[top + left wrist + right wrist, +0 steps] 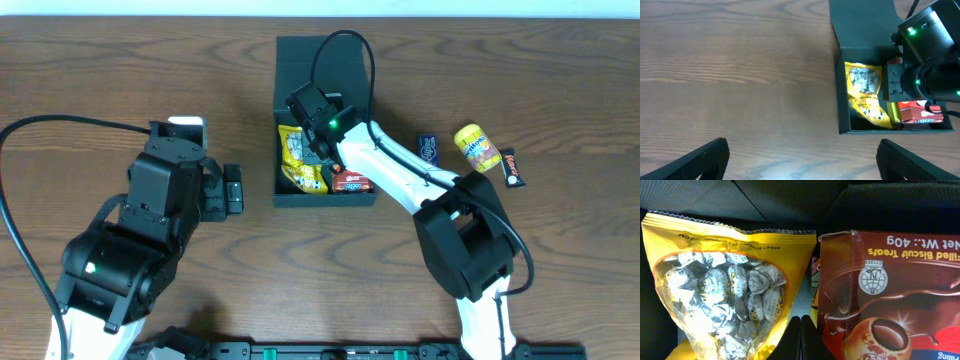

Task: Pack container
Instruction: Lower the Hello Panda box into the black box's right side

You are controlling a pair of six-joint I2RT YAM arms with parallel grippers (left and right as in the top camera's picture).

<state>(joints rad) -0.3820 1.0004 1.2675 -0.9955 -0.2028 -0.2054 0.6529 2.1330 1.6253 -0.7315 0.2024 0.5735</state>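
The matte black container (283, 195) sits mid-table with its flap lid (310, 60) open at the back. It also shows in the left wrist view (842, 90). Inside lie a yellow candy bag (297, 160) (725, 285) and a red biscuit carton (352, 182) (885, 290). My right gripper (801, 330) is shut and empty, its tips between the bag and the carton inside the container. My left gripper (800, 160) is open and empty above bare table, left of the container.
To the right of the container lie a dark blue snack pack (428, 149), a yellow snack pack (477, 147) and a dark bar (512, 167). The right arm's cable loops over the lid.
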